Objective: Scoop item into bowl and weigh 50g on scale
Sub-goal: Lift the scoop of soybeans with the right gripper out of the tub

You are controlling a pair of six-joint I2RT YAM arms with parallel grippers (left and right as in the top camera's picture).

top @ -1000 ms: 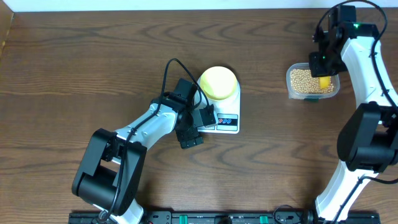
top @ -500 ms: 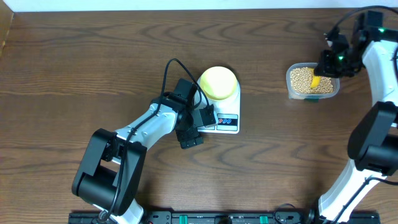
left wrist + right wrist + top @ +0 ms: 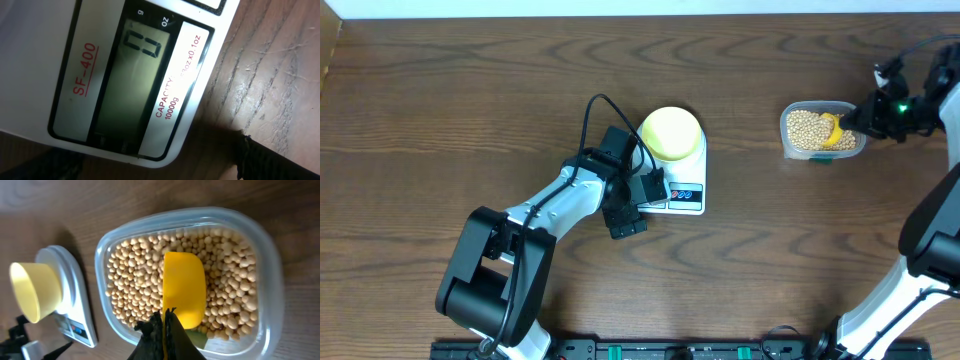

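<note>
The white scale carries the pale yellow bowl. In the left wrist view the scale's display reads 0. My left gripper sits at the scale's front left corner, open and holding nothing; its dark fingers show at the bottom corners of the left wrist view. My right gripper is shut on the handle of a bright yellow scoop, whose cup lies in the tan beans inside the clear tub. The gripper is at the tub's right edge. The bowl looks empty.
The clear tub stands at the right of the brown wooden table, well apart from the scale. A black cable loops from the left arm beside the bowl. The table's far edge runs along the top.
My right arm has swung out to the right of the tub, and the scoop has gone from steep to lying low in the beans. The left arm has not moved.
</note>
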